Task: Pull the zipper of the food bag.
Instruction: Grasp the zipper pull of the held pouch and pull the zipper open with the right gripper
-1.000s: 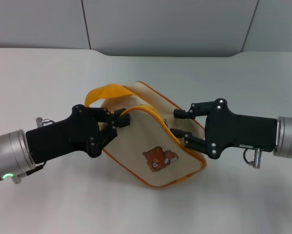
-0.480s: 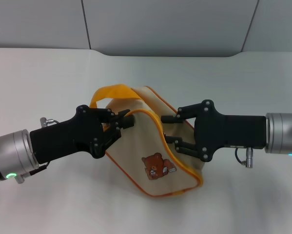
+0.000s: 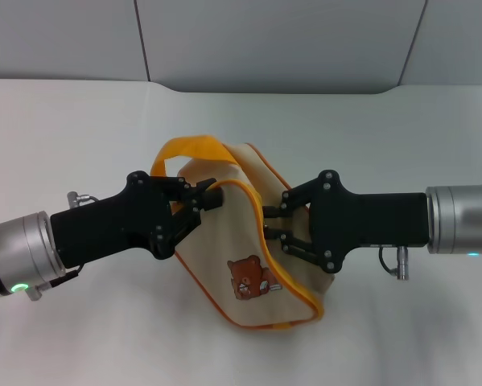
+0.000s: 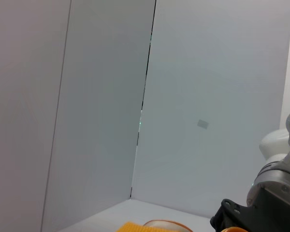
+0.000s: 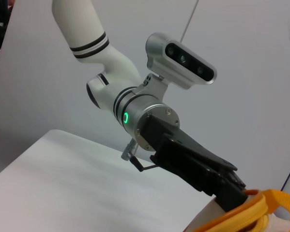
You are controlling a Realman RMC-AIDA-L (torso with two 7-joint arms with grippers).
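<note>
We find the small boxy cream fabric food bag [image 3: 245,241] with the brown bear print lying on the white table [image 3: 80,121], between our two arms. Our left gripper [image 3: 202,201] is clamped on the bag's near corner, just where the yellow strap handle [image 3: 184,150] meets the yellow-orange zipper tape [image 3: 261,221]. Our right gripper [image 3: 271,227] sits against the zipper line mid-bag, fingers spread a little along the right side of the tape; we cannot tell whether anything is pinched yet, and the silver pull tab is hidden from us.

Risks as we judge them:
- The right fingers may close on tape or fabric, not the tab. The bag would then drag along without the slider moving.
- The fabric is soft and already tilted. A sideways pull could swing the whole bag around the left hold.
- The left hold is on a corner only. Strong tension could slip it off.

The right wrist view shows the left arm and gripper, the table, and part of the bag with its strap and zipper tape.
</note>
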